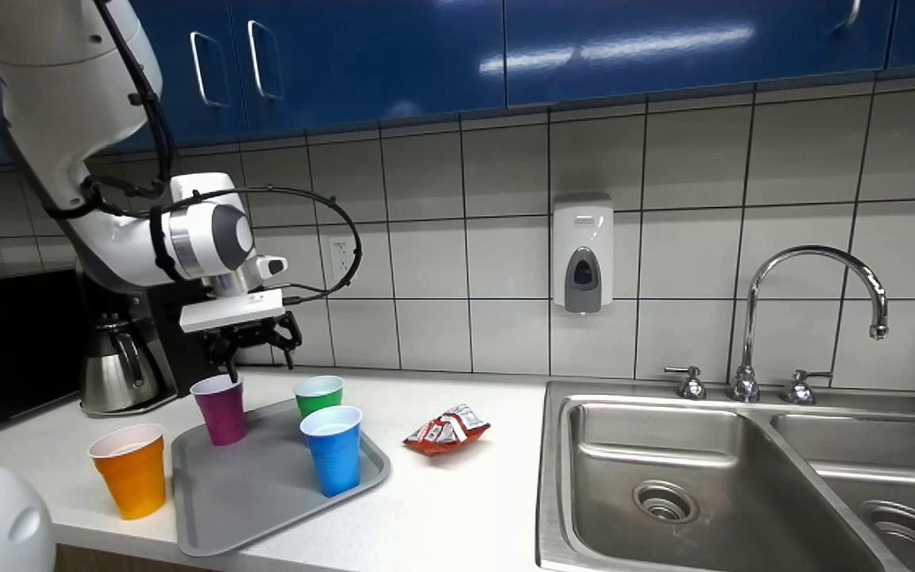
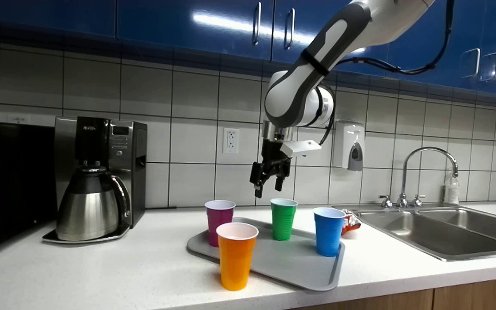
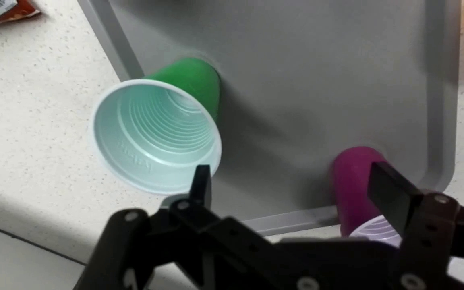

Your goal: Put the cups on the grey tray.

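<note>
The pale, speckled, stone-like tabletop (image 2: 157, 267) bears the flat grey rectangular plastic-looking tray (image 2: 291, 267), round-cornered and low-rimmed, which probably needs no handling.

Above that tray, the black two-fingered metal-looking claw (image 2: 268, 190) is spread wide, with nothing held.

The orange tapered plastic cup (image 1: 133, 481), seemingly the biggest cup, stands upright on the tabletop just beside the tray. Its floor is hidden; if empty, it should be very light. The glossy wall looks thin, likely to buckle under a hard squeeze and perhaps to slip, but hardly fragile. Best hold: across opposite sides a little below the lip, where the rim should stiffen the wall. Because it widens upward, a small slip would probably wedge it tighter.

The smaller blue tapered plastic cup (image 1: 335, 461), purple tapered plastic cup (image 1: 221, 415) and green tapered plastic cup (image 3: 199, 82) stand upright on the tray. The wrist view shows the green one empty; such light cups could topple, so pass well above their rims.
</note>
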Motion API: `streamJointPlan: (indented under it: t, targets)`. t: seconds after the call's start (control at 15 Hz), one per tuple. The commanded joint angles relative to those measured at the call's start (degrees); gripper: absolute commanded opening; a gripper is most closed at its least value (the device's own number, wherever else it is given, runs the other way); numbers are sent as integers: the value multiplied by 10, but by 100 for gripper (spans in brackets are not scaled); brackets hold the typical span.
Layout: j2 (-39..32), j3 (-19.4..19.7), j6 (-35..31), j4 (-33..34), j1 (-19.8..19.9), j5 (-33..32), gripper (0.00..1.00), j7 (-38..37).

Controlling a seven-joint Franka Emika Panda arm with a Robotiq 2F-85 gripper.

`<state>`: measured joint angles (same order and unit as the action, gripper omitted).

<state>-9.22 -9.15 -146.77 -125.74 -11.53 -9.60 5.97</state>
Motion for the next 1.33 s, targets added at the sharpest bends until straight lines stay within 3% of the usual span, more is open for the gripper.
streamJointPlan:
  t: [0.0, 0.6, 1.27]
  targets:
    - [39, -10, 0, -42, 0, 0, 100, 9]
    - [70, -37, -2, -87, -12, 23, 100, 35]
    - [58, -62, 12, -90, -22, 83, 100, 133]
